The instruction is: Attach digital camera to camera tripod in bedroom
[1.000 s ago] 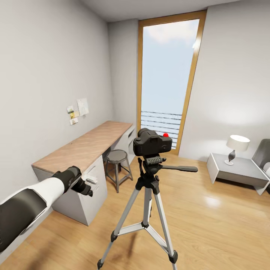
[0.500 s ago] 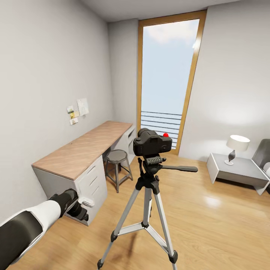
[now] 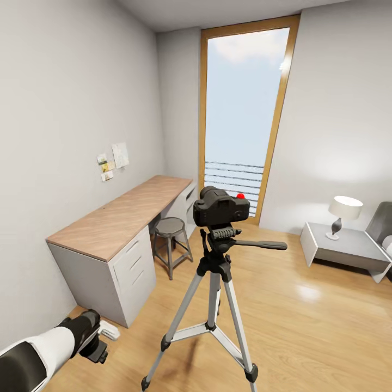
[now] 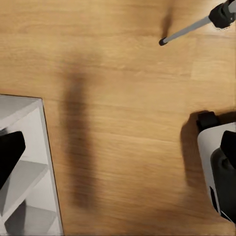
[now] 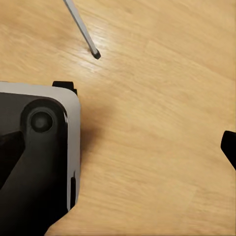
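In the head view the black digital camera (image 3: 220,207), with its red button on top, sits on the black head of the silver-grey camera tripod (image 3: 213,294). The tripod stands on the wood floor in the middle of the bedroom, its pan handle pointing right. My left gripper (image 3: 100,340) hangs well above the floor at the lower left, well apart from the tripod. In the left wrist view my left gripper (image 4: 118,147) is open over bare floor, with a tripod leg (image 4: 189,30) at the edge. My right gripper (image 5: 118,147) is open above the floor near a tripod foot (image 5: 96,53).
A wood-topped white desk (image 3: 117,215) runs along the left wall with a grey stool (image 3: 170,228) beside it. A tall wood-framed window (image 3: 242,120) is at the back. A low white table (image 3: 348,247) with a lamp (image 3: 343,213) stands at the right. My own base (image 5: 39,147) shows below the right gripper.
My left arm has drawn back towards me, still well above the floor. The camera and tripod have not moved.
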